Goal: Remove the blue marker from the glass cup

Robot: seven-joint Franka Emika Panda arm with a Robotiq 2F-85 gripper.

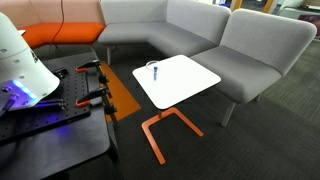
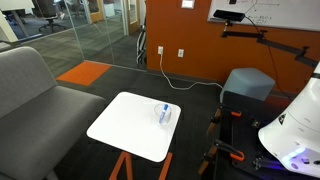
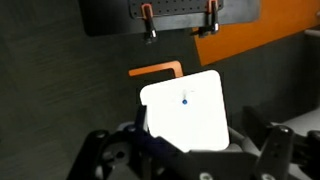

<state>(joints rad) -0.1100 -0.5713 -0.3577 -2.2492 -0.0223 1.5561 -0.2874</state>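
The blue marker [image 1: 155, 69] stands in the glass cup [image 1: 156, 74] near the far edge of the white square tabletop [image 1: 180, 85]. Both exterior views show the pair, with the marker [image 2: 164, 107] sticking out of the cup [image 2: 166, 116]. Seen from straight above in the wrist view, the marker [image 3: 184, 101] is a small blue dot and the cup [image 3: 188, 96] around it is only a faint outline. My gripper [image 3: 188, 138] hangs high above the table, open, with nothing between its fingers [image 3: 101, 148]. Only the arm's white body [image 1: 22, 60] shows in the exterior views.
A grey corner sofa [image 1: 200, 30] wraps behind the table, with an orange seat [image 1: 60, 35] beside it. The table stands on an orange metal base [image 1: 160, 128]. A black bench with orange-handled clamps [image 1: 95, 85] sits by the arm. A grey stool [image 2: 248, 85] stands by the orange wall.
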